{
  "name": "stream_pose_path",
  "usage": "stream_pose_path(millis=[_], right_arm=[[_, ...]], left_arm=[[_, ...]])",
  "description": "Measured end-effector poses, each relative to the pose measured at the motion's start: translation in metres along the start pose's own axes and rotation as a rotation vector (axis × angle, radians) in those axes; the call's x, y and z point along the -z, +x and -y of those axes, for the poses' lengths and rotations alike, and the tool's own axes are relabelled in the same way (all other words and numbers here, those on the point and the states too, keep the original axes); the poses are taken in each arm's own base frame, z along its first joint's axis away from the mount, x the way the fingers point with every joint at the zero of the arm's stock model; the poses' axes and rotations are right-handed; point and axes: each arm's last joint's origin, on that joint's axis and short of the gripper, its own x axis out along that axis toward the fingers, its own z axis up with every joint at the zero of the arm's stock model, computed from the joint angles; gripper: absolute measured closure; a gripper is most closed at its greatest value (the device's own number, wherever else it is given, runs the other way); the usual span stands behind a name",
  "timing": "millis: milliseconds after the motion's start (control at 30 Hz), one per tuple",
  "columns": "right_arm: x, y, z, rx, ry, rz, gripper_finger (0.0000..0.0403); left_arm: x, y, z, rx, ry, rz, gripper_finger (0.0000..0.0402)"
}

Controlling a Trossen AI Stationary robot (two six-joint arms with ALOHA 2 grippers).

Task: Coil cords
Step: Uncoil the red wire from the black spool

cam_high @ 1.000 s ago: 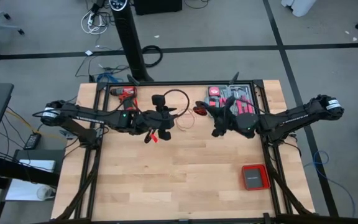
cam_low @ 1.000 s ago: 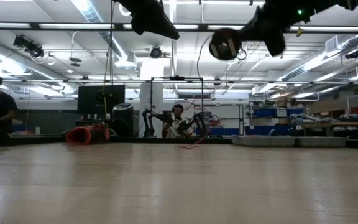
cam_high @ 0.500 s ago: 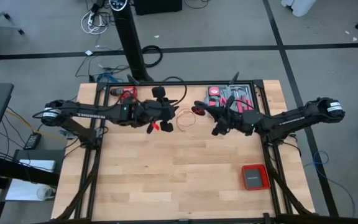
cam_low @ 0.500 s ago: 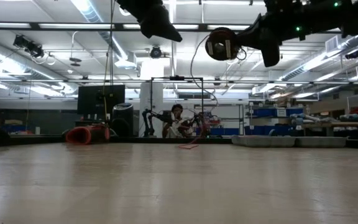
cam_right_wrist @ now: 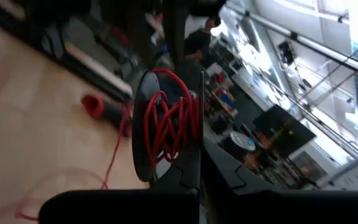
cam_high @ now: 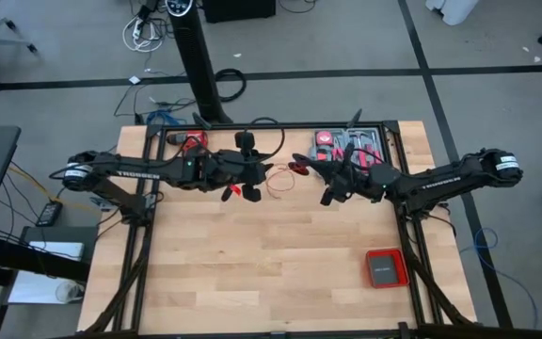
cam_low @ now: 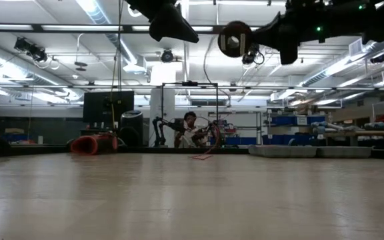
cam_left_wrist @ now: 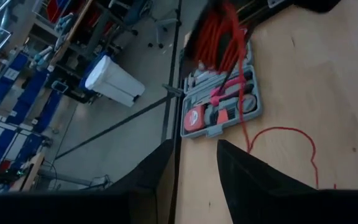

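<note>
Wooden table (cam_high: 280, 254): right gripper (cam_high: 301, 167) pinches red cord (cam_right_wrist: 169, 127); left gripper (cam_high: 252, 185) spread (no legible writing).

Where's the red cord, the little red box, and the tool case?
red cord (cam_right_wrist: 169, 127), right wrist view, wound loops.
red box (cam_high: 384, 268), high view, grey middle.
tool case (cam_left_wrist: 224, 107), left wrist view, open tray.

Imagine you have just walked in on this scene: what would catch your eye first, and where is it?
First, the two dark arms meeting above the far half of the wooden table, with the right tool shut on a dark spool wound with red cord. A loose length of that cord lies on the wood between the arms, near the left tool. Then the red square box near the table's right edge.
</note>
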Motion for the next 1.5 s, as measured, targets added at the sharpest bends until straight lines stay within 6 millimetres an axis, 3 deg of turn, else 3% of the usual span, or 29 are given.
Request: stream_pose_path(millis=[900,1233,1500], right_arm=[[0.003,0.002,-0.001,-0.089,0.068,0.057,0.0403],[0.008,0.005,0.003,-0.077,0.100,0.030,0.0403],[0.013,0.007,0.006,-0.107,0.138,0.047,0.0403]], left_arm=[[0.001,0.000,0.001,0.064,-0.117,0.022,0.0275],[0.016,0.006,-0.023,0.132,-0.294,-0.110,0.0275],[0.015,0.010,-0.022,0.217,-0.282,-0.070,0.0275]])
